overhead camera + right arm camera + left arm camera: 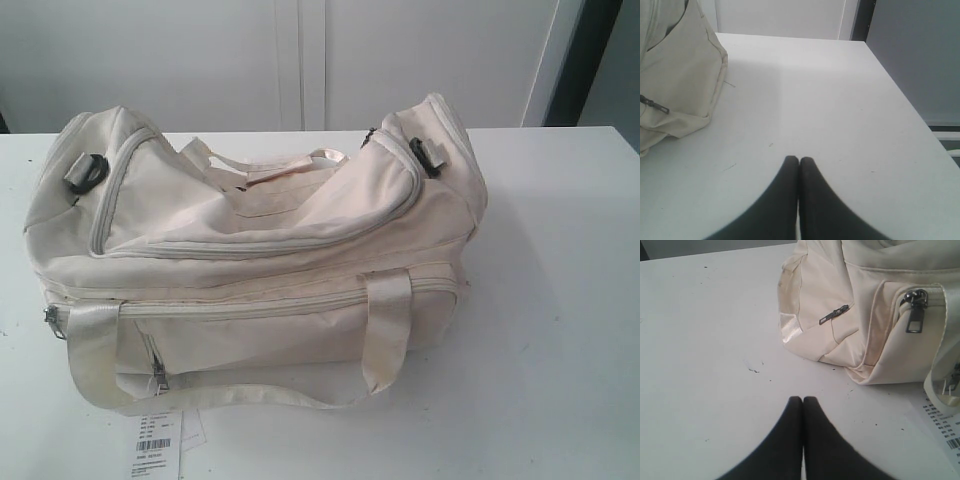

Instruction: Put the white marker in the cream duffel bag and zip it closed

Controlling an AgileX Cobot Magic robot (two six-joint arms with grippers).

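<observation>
Cream duffel bag [260, 260] sits mid-tabletop [560, 300], long side toward exterior camera, top flap slumped. Front handle [385, 330] drapes down near face. Paper barcode tag [155, 440] lies on tabletop at bag's front left corner. Left end effector [802, 400]: fingers pressed together, gripping nothing, over bare tabletop, just short of bag's end with grey zip pull [915, 320]. Right end effector [799, 160]: likewise pressed together, empty, bag's other end off to one side.
</observation>
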